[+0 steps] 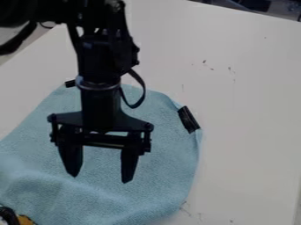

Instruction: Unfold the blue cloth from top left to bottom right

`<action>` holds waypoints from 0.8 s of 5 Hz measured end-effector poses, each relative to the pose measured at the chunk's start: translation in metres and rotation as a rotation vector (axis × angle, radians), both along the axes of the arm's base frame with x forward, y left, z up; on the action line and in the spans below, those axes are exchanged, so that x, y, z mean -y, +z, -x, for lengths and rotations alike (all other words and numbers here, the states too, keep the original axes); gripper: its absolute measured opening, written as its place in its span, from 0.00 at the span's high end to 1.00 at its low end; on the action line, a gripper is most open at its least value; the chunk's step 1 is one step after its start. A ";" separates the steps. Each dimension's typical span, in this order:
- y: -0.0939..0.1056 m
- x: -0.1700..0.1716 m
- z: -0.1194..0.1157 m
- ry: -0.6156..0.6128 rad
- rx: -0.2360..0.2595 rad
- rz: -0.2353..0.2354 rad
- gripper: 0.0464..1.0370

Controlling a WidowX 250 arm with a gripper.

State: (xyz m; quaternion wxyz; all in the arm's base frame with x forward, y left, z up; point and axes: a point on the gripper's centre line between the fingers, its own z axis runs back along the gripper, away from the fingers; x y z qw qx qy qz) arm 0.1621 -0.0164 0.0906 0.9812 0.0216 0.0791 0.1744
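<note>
Black gripper above the blue cloth — pointing down, fingers spread apart — nothing between them.

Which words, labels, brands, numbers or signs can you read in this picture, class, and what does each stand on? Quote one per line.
None can be read, on the cloth, gripper or table.
The table's small dark marks form no readable letters.
The black piece at the cloth's right edge has faint lines, too blurred to tell.
</note>
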 end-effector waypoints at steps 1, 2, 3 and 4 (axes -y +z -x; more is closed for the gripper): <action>-0.001 -0.004 -0.005 -0.056 0.036 -0.045 0.04; -0.012 -0.004 -0.019 -0.123 0.183 -0.026 0.04; -0.014 -0.005 -0.037 -0.147 0.296 0.012 0.04; -0.023 -0.008 -0.049 -0.189 0.279 0.031 0.04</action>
